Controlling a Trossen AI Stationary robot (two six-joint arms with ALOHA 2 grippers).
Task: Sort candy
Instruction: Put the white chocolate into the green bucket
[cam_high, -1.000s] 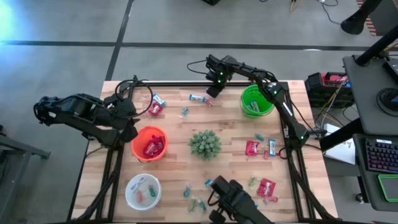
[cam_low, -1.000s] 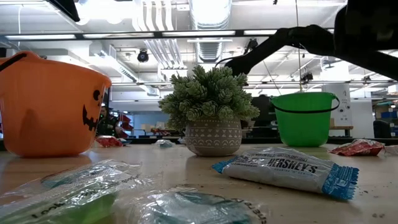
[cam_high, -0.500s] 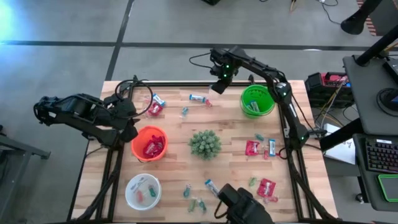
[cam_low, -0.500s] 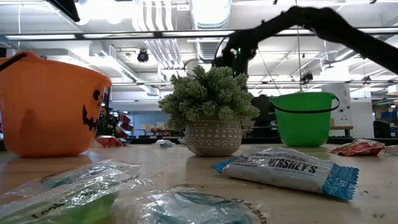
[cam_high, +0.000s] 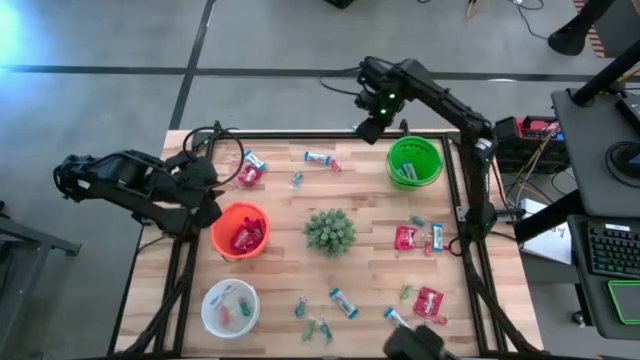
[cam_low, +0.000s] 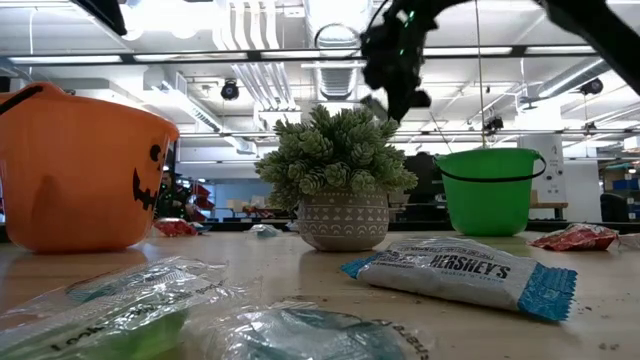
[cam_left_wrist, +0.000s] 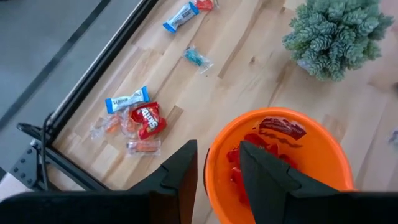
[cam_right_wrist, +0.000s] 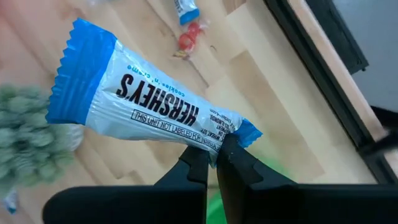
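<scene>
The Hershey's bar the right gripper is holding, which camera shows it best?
The right wrist view: the bar fills the frame, label readable, pinched at one end by the right gripper. The high and low views show only the gripper raised near the green bucket; the left wrist view misses it.

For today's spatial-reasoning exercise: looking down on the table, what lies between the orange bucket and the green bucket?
In the high view, the potted plant stands roughly between the orange bucket and the green bucket; otherwise a few wrapped candies.

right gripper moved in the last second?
Yes. The right gripper, shut on a Hershey's bar, moved rightward toward the green bucket.
</scene>
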